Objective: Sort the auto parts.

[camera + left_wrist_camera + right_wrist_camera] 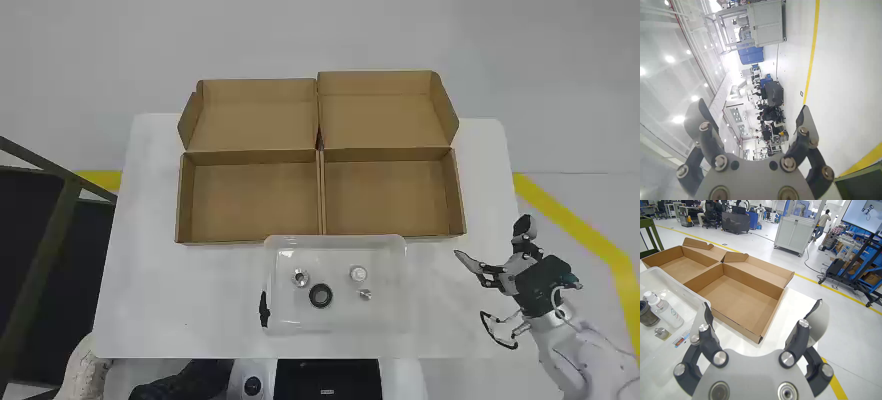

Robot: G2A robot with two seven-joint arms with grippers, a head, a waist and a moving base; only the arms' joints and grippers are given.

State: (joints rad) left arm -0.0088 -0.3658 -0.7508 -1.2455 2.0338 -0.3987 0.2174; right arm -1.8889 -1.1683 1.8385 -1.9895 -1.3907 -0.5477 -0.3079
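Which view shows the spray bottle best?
Right wrist view: the spray bottle stands close, side-on, in the clear tray. The top view sees its cap from above; the left wrist view faces the room.

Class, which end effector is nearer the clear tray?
Right. The right end effector hovers beside the tray, at the table's edge; the left end effector faces the hall floor, away.

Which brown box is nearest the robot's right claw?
The cardboard box on the robot's right side, just ahead of the right gripper. The other box lies beyond it, so it is farther away.
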